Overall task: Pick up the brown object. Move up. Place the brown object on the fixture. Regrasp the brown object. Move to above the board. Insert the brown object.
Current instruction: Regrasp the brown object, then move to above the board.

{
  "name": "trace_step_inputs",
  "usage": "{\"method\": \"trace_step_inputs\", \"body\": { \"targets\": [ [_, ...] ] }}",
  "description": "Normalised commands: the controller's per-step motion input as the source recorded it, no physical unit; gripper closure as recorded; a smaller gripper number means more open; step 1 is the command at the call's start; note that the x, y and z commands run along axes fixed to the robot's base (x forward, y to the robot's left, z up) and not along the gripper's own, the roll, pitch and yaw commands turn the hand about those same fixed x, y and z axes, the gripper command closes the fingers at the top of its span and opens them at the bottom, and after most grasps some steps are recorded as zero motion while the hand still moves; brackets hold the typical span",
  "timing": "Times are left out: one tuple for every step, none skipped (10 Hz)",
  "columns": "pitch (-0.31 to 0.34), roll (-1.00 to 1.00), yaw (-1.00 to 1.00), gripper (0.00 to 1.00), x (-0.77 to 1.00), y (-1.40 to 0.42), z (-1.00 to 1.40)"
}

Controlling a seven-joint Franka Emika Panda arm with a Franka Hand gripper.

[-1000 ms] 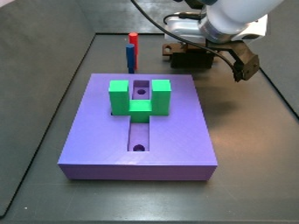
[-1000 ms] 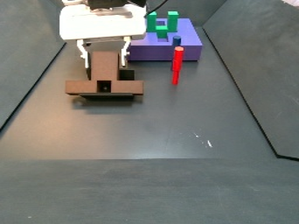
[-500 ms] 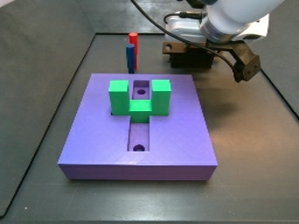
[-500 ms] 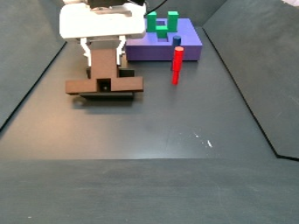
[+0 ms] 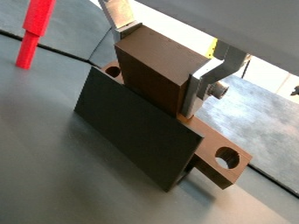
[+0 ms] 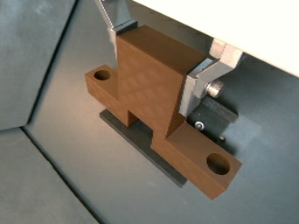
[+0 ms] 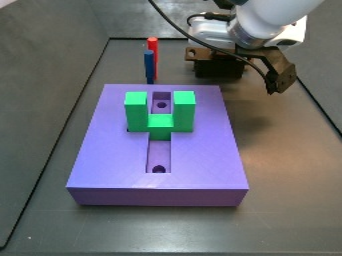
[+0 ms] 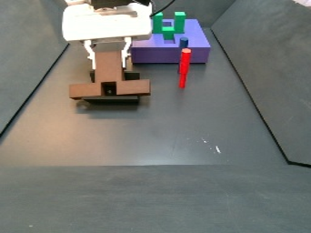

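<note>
Flanking brown object (image 8: pixel 109 80): gripper (image 8: pixel 108 56) jaws.

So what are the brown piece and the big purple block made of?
The brown object, on the fixture between the gripper fingers, looks like matte plastic, maybe printed: flat colour, no shine. The board looks like matte plastic too, evenly purple. Neither is certain.

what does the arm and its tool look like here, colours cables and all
The arm is glossy white with rounded shells, and a black cable loops in front of it. Its tool, above the fixture at the far end, has a boxy white body with a dark top. Its fingers are flat silver plates with a screw head showing.
</note>
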Motion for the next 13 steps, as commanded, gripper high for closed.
{"method": "trace_step_inputs", "body": {
  "targets": [
    [0.000, 0.00, 0.00, 1.00, 0.00, 0.00, 0.00],
    [0.000, 0.00, 0.00, 1.00, 0.00, 0.00, 0.00],
    [0.000, 0.00, 0.00, 1.00, 0.00, 0.00, 0.00],
    [0.000, 0.00, 0.00, 1.00, 0.00, 0.00, 0.00],
    [0.000, 0.00, 0.00, 1.00, 0.00, 0.00, 0.00],
    [0.000, 0.00, 0.00, 1.00, 0.00, 0.00, 0.00],
    [0.000, 0.00, 0.00, 1.00, 0.00, 0.00, 1.40],
    [0.006, 0.01, -0.03, 1.00, -0.01, 0.01, 1.40],
    [-0.012, -0.05, -0.03, 1.00, -0.03, 0.01, 1.40],
    [-0.007, -0.03, -0.02, 1.00, -0.04, 0.03, 1.40],
    [0.031, -0.01, -0.02, 1.00, -0.02, 0.01, 1.40],
    [0.042, -0.01, -0.02, 1.00, -0.03, 0.01, 1.40],
    [0.051, -0.02, -0.01, 1.00, -0.02, 0.01, 1.40]
  ]
}}
